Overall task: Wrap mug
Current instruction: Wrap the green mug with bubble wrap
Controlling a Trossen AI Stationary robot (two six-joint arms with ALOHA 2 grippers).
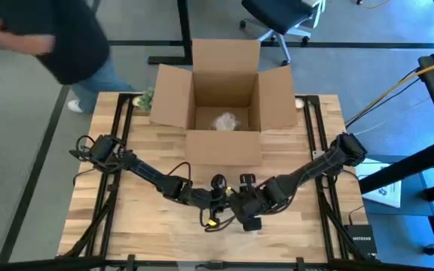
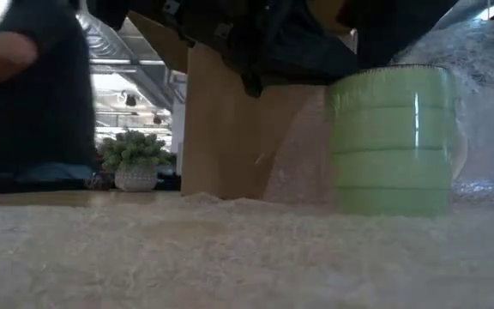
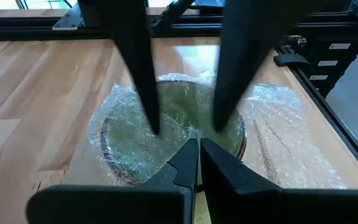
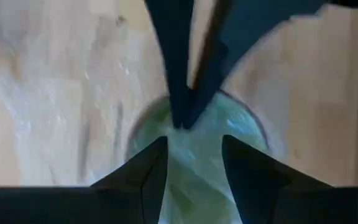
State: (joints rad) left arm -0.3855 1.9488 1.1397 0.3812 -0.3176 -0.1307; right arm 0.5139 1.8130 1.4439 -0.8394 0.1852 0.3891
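Mug: green mug (image 2: 390,142) stands upright on the desk (image 1: 126,218) at its near middle, on bubble wrap (image 3: 278,143)
Done: wrap pulled up over the mug's sides and mouth
Left hand (image 3: 194,146): fingers together, pinching wrap above the mouth
Right hand (image 4: 194,149): fingers apart, over the mug
Left to do: probably closing and tucking the top; cardboard box (image 1: 224,98) waits behind

grey floor around a wooden table (image 1: 126,226)
black office chair (image 1: 281,15) behind it; potted plant (image 2: 135,159) by bright windows; a person (image 1: 59,34) nearby.
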